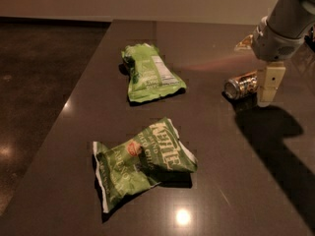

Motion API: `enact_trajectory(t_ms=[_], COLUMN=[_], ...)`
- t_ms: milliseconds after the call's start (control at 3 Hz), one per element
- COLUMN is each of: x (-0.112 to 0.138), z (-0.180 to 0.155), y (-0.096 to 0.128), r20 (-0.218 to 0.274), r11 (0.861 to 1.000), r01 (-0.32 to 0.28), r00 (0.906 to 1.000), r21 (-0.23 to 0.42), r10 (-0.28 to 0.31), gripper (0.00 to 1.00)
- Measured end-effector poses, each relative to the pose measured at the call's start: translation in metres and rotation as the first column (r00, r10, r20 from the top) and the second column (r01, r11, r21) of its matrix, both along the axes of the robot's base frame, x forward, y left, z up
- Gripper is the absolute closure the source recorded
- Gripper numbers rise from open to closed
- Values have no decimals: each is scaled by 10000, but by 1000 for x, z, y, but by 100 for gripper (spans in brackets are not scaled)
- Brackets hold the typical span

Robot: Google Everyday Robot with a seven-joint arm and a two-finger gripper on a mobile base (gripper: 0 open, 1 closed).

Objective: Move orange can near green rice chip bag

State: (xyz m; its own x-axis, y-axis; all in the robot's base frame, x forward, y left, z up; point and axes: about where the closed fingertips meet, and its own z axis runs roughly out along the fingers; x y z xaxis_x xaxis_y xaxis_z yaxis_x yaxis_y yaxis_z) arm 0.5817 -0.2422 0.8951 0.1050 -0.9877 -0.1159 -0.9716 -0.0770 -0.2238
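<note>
Gripper [268, 85]: located at the right side of the scene, hanging down from the grey arm [284, 24] that enters from the upper right corner; its pale lower end points at the table [221, 151] and stands just beside the right end of the orange can [241, 85]; contact with the can cannot be confirmed; whether the gripper is open or closed cannot be determined from this view; no object is seen lifted by it.

Orange can: lying on its side on the dark table, right of centre; its silver end faces left and toward the near edge; its shadow falls on the table directly beneath it.

Green rice chip bag [152, 73]: lying flat on the far-left part of the table, white label panel facing up; it is well apart from the can, to the can's left and slightly farther back; bare table surface lies between the two.

Kettle bag [142, 168]: a second, crumpled green bag with white lettering and a red round logo; it lies nearer to the camera, at left of centre, apart from both the rice chip bag and the can.

Arm shadow [275, 136]: a dark shape on the table, near side of the gripper, running to the right edge.

Floor [39, 82]: dark, glossy, to the left of the table.
</note>
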Motion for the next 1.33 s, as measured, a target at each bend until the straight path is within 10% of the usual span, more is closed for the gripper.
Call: enact_trajectory(t_ms=[333,1333], x=[11,22], z=[-14,-28], y=[-6,3], r20=[-217,-519], r11=[9989,9993], r01=[-319,-303], r00=[9993,9982], r21=[-341,-202], r10=[312,292], gripper=[0,65])
